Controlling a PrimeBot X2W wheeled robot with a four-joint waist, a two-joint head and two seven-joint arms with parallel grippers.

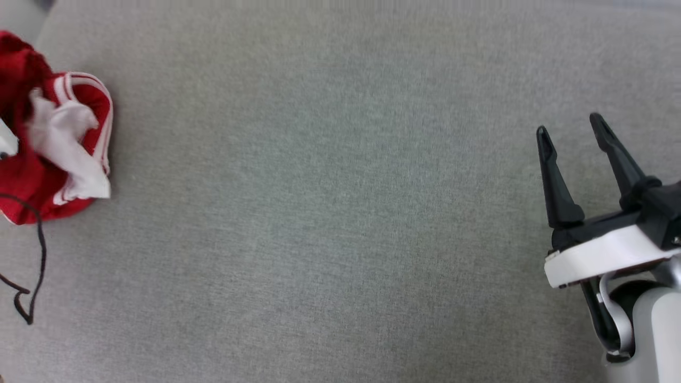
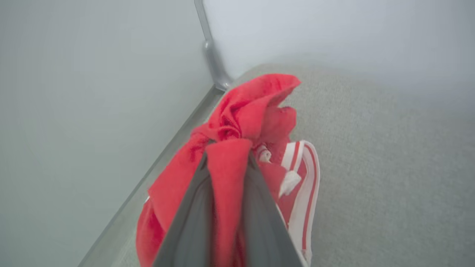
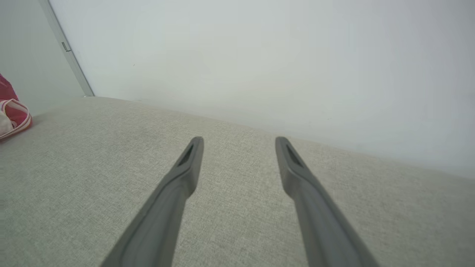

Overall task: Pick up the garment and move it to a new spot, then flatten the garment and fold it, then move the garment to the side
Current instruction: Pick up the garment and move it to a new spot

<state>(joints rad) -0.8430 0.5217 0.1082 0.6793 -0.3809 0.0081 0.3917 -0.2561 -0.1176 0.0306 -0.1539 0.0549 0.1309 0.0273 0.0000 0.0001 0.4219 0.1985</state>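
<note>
The garment point(image 1: 48, 149), a crumpled red shirt with white, red-striped trim, lies bunched at the far left of the grey fabric surface point(image 1: 330, 213). In the left wrist view my left gripper point(image 2: 228, 148) is shut on a fold of the garment point(image 2: 241, 115), red cloth pinched between its two fingers point(image 2: 193, 218). At the lower right, my right gripper point(image 1: 569, 127) stands open over bare fabric, nothing between its fingers point(image 3: 185, 174). The right wrist view catches an edge of the garment point(image 3: 13, 115) far to the left.
A thin black cable point(image 1: 37, 260) trails over the surface just below the garment. Pale walls point(image 3: 259, 55) meet at a metal corner strip point(image 2: 213, 55) behind the surface. Open grey fabric stretches between the two grippers.
</note>
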